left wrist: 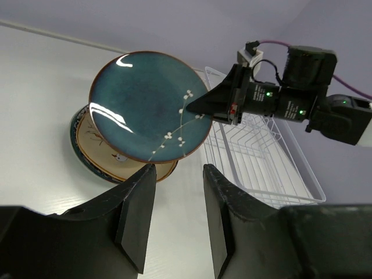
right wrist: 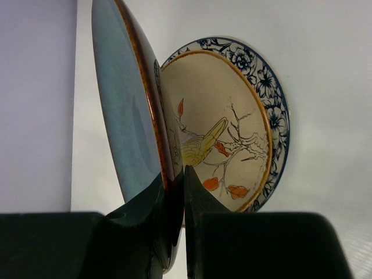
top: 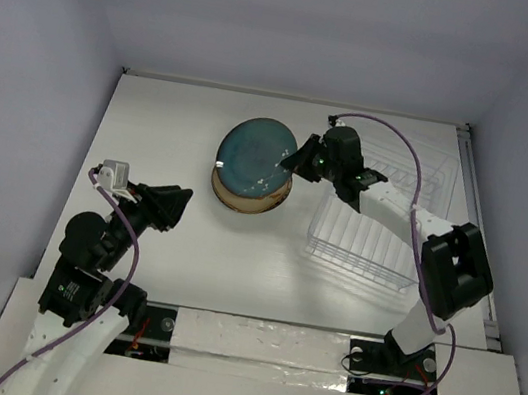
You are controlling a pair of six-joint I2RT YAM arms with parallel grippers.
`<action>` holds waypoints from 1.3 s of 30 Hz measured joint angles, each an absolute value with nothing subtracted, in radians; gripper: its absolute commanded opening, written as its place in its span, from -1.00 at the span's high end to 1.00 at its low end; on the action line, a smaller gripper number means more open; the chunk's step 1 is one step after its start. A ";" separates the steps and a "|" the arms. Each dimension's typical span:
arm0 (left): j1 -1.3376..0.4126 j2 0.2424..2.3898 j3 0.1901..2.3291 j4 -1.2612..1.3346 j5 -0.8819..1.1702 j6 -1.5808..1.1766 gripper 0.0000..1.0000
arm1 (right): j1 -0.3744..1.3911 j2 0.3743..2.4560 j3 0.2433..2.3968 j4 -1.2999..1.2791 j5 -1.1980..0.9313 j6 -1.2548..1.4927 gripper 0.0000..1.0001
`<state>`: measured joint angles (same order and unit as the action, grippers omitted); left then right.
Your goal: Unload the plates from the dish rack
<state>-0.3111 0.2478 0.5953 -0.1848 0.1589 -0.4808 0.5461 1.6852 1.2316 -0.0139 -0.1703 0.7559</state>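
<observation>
One dark teal plate (top: 254, 155) clamped by its rim in R gripper (top: 292, 159), tilted over tan bird plate (right wrist: 215, 128); L gripper (top: 173, 205) jaws parted, empty.

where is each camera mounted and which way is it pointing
top external: above and behind the arm bases, looking down on the table; both arms show, left hand free, right hand at the teal plate.
left wrist: on the left arm, facing across the table at the dish rack; its own two fingers fill the bottom.
right wrist: on the right arm, looking along its fingers clamping the teal plate's rim, toward the tan plate beyond it.
shared: all three see the teal plate and the tan plate.
</observation>
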 measured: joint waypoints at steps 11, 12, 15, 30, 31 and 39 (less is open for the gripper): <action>-0.305 0.251 0.595 -0.184 0.156 -0.481 0.30 | 0.553 1.773 1.168 0.150 -0.186 0.849 1.00; -0.304 0.251 0.595 -0.184 0.156 -0.481 0.30 | 0.555 1.779 1.156 0.165 -0.190 0.857 1.00; -0.299 0.251 0.595 -0.184 0.156 -0.481 0.30 | 0.559 1.790 1.116 0.199 -0.203 0.878 1.00; -0.294 0.250 0.595 -0.184 0.156 -0.481 0.30 | 0.574 1.796 1.064 0.247 -0.228 0.915 -0.06; -0.294 0.250 0.595 -0.184 0.156 -0.481 0.30 | 0.575 1.796 1.064 0.235 -0.228 0.902 -0.22; -0.294 0.250 0.595 -0.184 0.156 -0.481 0.30 | 0.590 1.777 1.069 0.194 -0.227 0.833 -0.63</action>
<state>-0.2943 0.2504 0.5953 -0.1844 0.1562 -0.4808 0.5903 1.7767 1.0695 0.1940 -0.2268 0.8330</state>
